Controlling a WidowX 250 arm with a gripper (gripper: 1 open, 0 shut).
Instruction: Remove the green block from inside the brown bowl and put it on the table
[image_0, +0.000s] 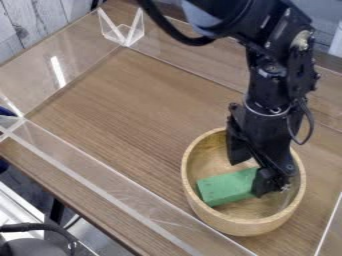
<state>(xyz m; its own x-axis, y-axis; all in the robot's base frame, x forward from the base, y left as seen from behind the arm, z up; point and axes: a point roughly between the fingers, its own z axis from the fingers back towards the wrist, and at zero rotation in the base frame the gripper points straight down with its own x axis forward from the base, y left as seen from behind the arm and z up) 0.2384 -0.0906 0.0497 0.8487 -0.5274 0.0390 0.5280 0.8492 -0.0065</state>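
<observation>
The green block (227, 187) is seen lying inside the brown bowl (201, 161) on the table (120, 110). The tool (254, 172) is held spread wide inside the bowl, gripping nothing, beside the block's right end.

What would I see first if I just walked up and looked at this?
Probably the big black robot arm reaching down into the brown bowl at the table's near right corner, its gripper open. Next, the bright green block lying inside the bowl, right beside the gripper.
</observation>
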